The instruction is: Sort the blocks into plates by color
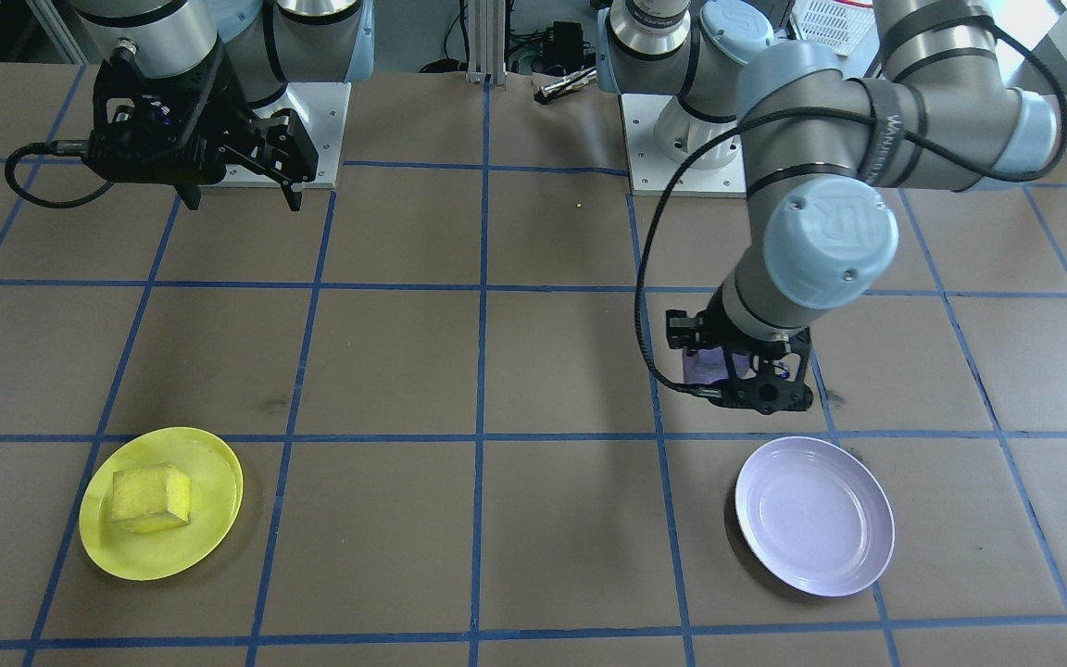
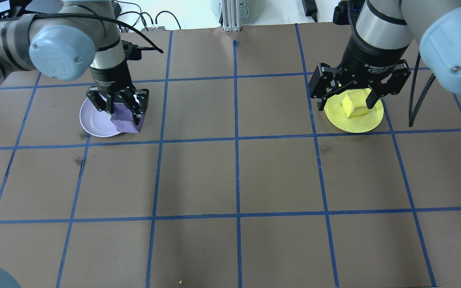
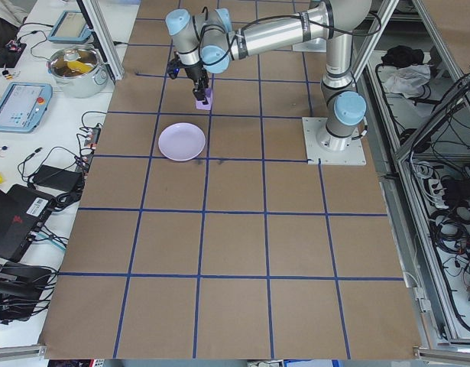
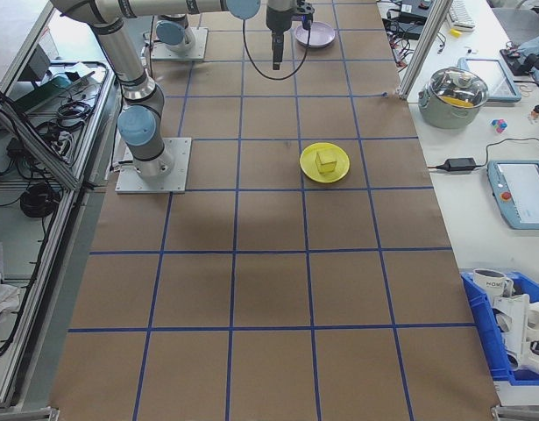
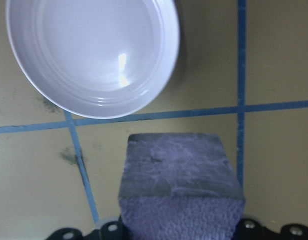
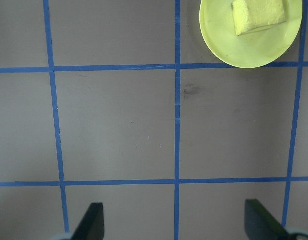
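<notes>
Gridded table (image 2: 230,176): purple block (image 2: 126,120) between left pincer (image 2: 122,110) fingers

Even, bright light from above falls on the brown bench (image 2: 278,176), and shadows are soft and faint. A white glint sits in the lavender plate (image 5: 93,55) (wrist view), where the near purple block (image 5: 180,195) looks slightly soft.
</notes>
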Motion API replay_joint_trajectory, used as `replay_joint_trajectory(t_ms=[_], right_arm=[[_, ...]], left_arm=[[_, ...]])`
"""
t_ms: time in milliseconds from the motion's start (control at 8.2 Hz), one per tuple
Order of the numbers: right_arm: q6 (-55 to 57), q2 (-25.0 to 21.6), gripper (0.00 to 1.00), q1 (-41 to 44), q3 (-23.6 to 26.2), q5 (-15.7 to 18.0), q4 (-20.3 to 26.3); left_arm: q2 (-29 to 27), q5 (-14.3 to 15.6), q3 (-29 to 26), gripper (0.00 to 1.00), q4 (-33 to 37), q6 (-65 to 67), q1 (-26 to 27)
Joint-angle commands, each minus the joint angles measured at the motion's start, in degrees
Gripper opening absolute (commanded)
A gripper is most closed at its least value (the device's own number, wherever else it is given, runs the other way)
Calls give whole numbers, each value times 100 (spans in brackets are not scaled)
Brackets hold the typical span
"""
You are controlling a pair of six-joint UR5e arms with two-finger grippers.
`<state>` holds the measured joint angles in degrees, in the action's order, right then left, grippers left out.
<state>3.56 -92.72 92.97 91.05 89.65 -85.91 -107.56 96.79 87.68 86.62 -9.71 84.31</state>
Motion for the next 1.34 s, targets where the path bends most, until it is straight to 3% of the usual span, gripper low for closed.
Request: replay_joint_trajectory(t_ms=[0, 732, 976, 1220], right_arm=[[5, 0, 100, 1, 0, 0, -14], [57, 0, 100, 1, 0, 0, -49], [57, 0, 100, 1, 0, 0, -49], [66, 26, 100, 1, 0, 0, -66]], left_arm=[[-676, 33, -49, 0, -759, -453, -556], [-1539, 68, -40, 0, -2219, -436, -583], [-1514, 68, -40, 100, -2246, -339, -583], [-1313, 86, -40, 100, -2089, -339, -530]])
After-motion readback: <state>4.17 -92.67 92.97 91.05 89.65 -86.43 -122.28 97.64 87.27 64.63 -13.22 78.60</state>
